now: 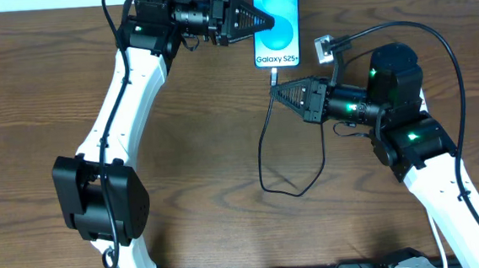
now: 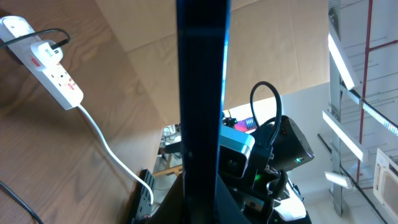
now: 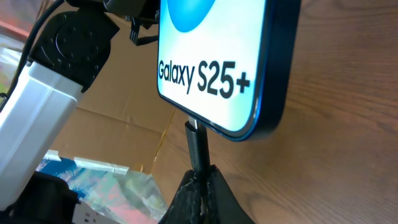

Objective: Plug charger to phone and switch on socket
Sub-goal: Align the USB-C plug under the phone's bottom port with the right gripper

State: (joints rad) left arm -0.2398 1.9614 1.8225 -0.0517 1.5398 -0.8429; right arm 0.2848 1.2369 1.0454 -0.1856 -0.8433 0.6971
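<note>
Two hands, both clenched. The left hand (image 1: 267,20) grips the phone (image 1: 281,3), far centre; the right hand (image 1: 275,93) pinches the charger (image 1: 262,162) behind its plug tip (image 3: 198,144), which meets the phone's near edge. Phone: presumably rigid, slick, fragile. Charger lead: limp; grasp the stiff plug.

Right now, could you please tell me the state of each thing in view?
Slim blue-screened phone: screen lit, clamped in left claw.
Thin black charger cable: plug tip at phone's bottom port, metal showing.
Narrow white power strip: black lead plugged in; switch position unreadable.
Left claw: shut on phone.
Right claw: shut on charger plug.
</note>
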